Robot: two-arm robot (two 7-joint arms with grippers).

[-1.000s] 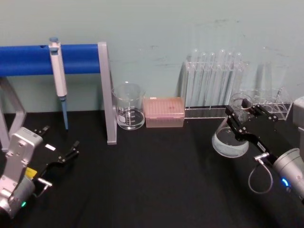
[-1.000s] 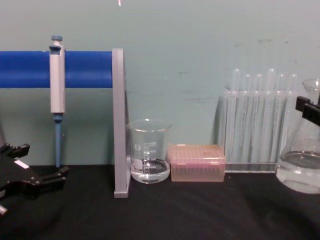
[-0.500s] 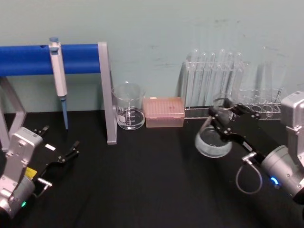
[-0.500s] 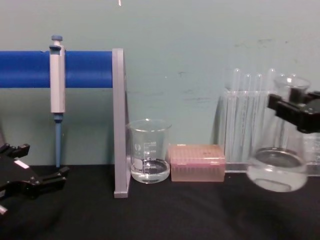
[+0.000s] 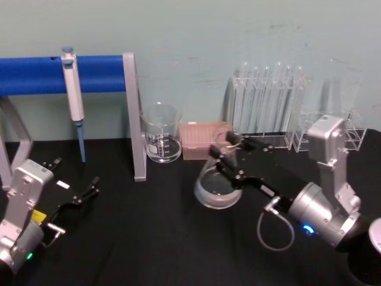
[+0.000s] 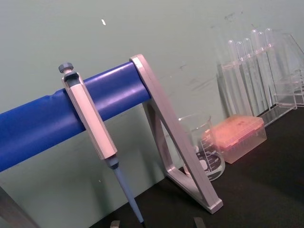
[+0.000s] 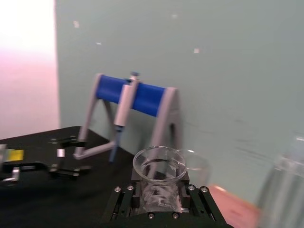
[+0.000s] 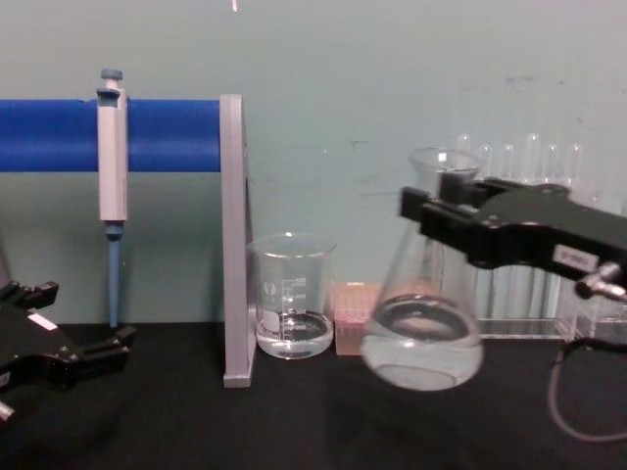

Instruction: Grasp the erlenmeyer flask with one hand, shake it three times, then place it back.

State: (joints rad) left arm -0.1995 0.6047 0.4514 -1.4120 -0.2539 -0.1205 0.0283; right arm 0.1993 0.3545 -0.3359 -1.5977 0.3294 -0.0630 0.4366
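The erlenmeyer flask (image 5: 217, 189) hangs above the black table near its middle, with a little clear liquid in its wide base. My right gripper (image 5: 226, 150) is shut on the flask's neck just under the rim. In the chest view the flask (image 8: 421, 338) is clear of the table, and the right gripper (image 8: 438, 208) holds it from the right. The right wrist view looks down onto the flask's round rim (image 7: 159, 165) between the jaws. My left gripper (image 5: 74, 179) rests open at the table's near left and holds nothing.
A glass beaker (image 5: 161, 136) and a pink tip box (image 5: 196, 137) stand at the back, just behind the flask. A test tube rack (image 5: 268, 107) stands at the back right. A pipette (image 5: 72, 89) hangs on the blue bar stand (image 5: 95, 72) at the left.
My right gripper has carried the flask leftward, from the right side of the table to near the middle, in front of the pink box. The left arm has not moved.
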